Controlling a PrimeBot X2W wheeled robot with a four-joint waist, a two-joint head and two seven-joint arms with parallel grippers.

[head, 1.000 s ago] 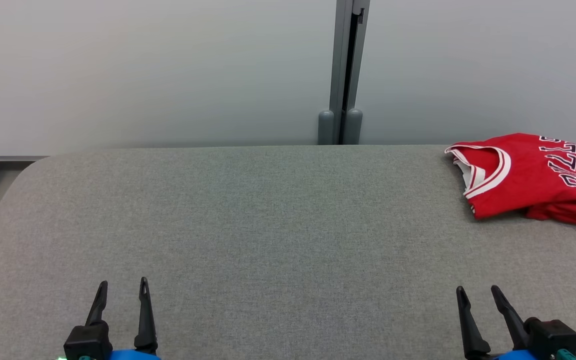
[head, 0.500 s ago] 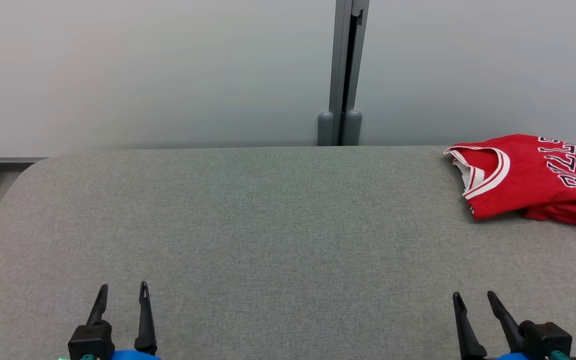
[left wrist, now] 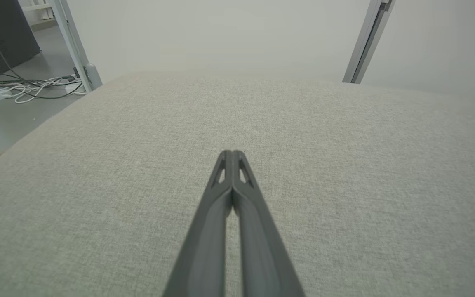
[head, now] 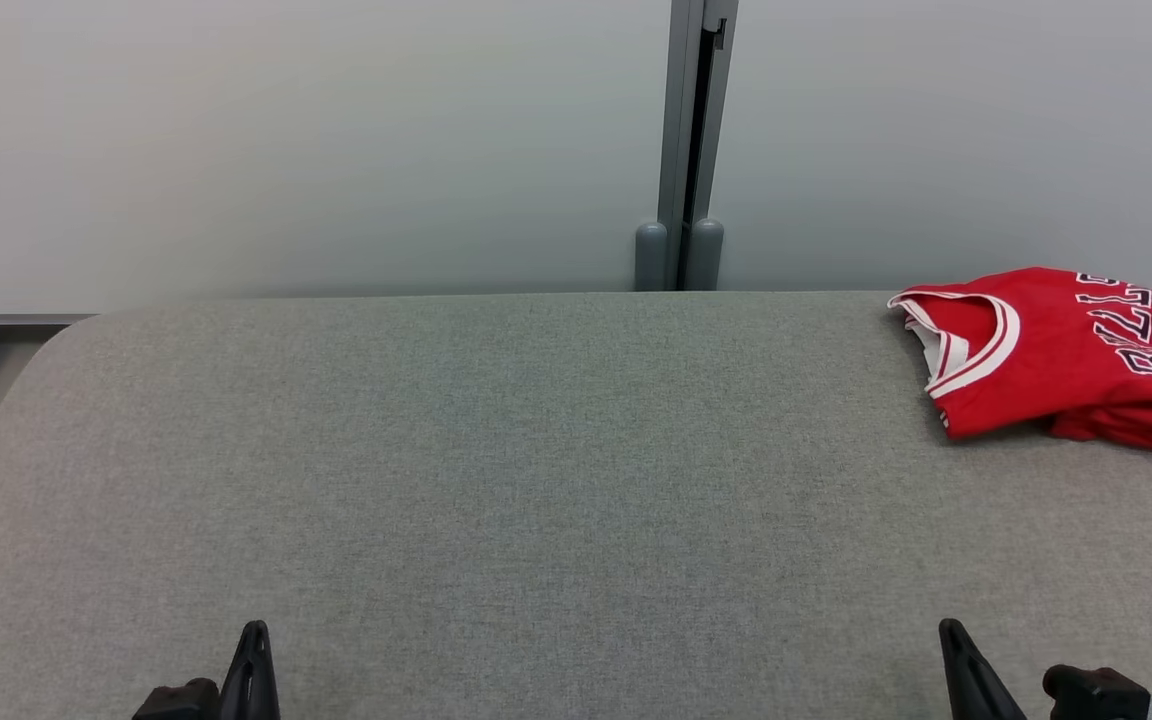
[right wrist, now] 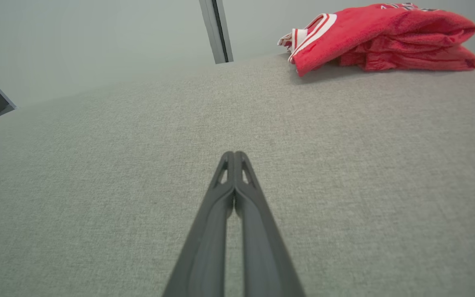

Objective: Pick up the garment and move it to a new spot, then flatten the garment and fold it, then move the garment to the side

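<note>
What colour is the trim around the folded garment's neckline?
White with red striping, on a red garment; clearest in the head view.

Work surface before me: a table (head: 536, 450) covered in grey woven fabric, with a rounded corner at the upper left of my head view. One item lies directly on it: the garment (head: 1056, 350), red with white-striped neck trim and black lettering, folded, at the right edge of the frame near the table's far edge. In my right wrist view it sits upper right, its layers stacked.
</note>
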